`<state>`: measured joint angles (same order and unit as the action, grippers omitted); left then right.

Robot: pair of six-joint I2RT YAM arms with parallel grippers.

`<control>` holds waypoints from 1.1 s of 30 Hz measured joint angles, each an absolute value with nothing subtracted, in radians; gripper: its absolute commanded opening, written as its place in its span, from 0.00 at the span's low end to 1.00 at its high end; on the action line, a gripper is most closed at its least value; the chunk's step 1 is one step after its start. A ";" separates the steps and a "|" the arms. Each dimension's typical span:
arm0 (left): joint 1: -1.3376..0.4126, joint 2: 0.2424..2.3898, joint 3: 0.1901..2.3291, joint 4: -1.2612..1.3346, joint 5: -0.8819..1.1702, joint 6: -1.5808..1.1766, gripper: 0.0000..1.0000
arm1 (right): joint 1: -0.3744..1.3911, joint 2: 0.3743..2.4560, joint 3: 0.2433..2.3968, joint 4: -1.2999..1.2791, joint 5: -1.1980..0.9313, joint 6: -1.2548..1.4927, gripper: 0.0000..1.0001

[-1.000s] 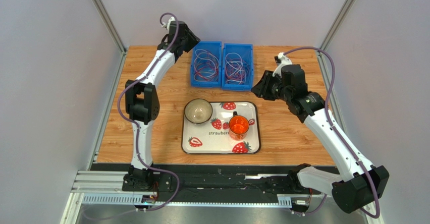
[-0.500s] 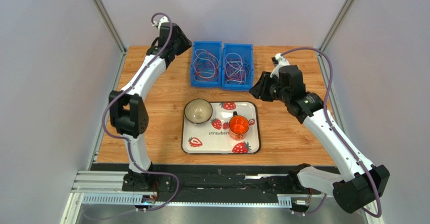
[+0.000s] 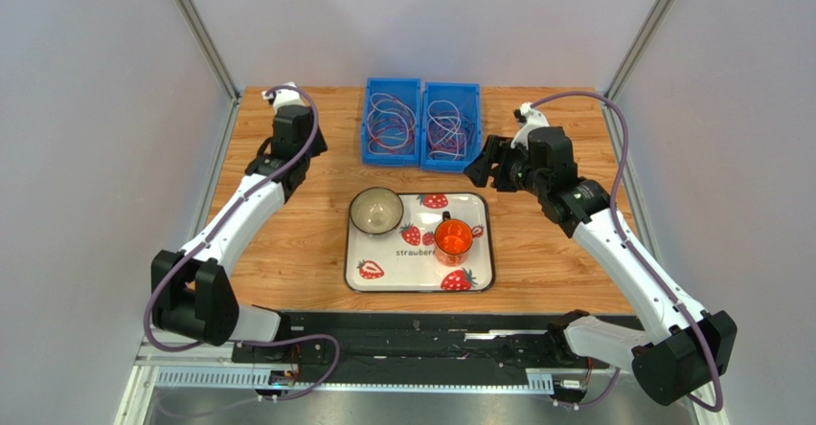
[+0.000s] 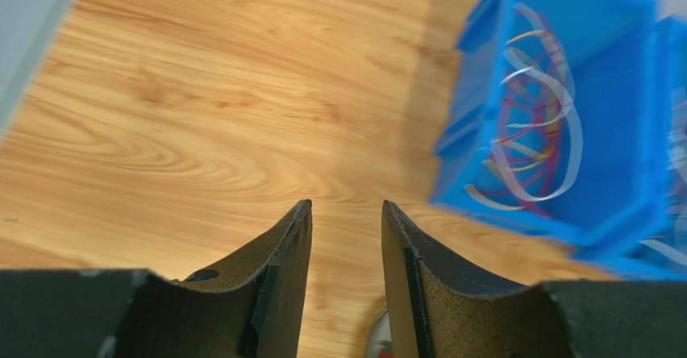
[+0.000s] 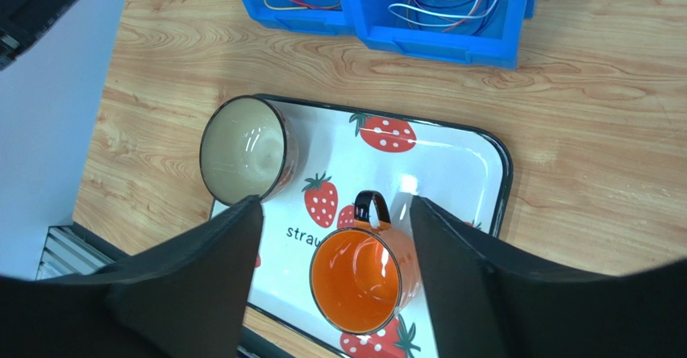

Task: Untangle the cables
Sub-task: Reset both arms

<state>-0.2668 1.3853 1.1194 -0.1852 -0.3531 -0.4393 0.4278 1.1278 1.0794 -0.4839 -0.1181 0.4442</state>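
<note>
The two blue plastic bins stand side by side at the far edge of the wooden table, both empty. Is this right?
Not empty: the top view shows thin coloured cables coiled in both blue plastic bins. The rest is right.

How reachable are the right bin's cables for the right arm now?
Probably yes: the right gripper, open and empty, hovers beside the right bin, whose cables lie uncovered; nothing stands between.

Overhead view covers whole table (image 3: 316, 229); wrist views close, downward, sharing blue bins (image 5: 451, 47).
</note>
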 measured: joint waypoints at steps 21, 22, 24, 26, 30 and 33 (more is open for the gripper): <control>-0.180 1.267 0.435 0.509 -0.364 0.040 0.42 | 0.441 1.140 0.939 -0.236 -0.336 0.428 0.99; -0.170 1.272 0.424 0.558 -0.347 0.046 0.41 | 0.442 1.140 0.931 -0.223 -0.336 0.421 1.00; -0.150 1.274 0.409 0.603 -0.307 0.051 0.42 | 0.443 1.139 0.922 -0.208 -0.332 0.407 0.99; -0.120 1.274 0.392 0.650 -0.260 0.051 0.42 | 0.444 1.134 0.905 -0.186 -0.323 0.389 1.00; -0.069 1.274 0.351 0.728 -0.163 0.049 0.47 | 0.445 1.107 0.862 -0.154 -0.271 0.339 1.00; -0.047 1.285 0.287 0.837 -0.108 0.047 0.48 | 0.445 1.081 0.831 -0.134 -0.218 0.311 1.00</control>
<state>-0.0471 1.2846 0.2874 0.8371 -0.1081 0.0475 0.4446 1.0805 0.8307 -0.1337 -0.2180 0.3111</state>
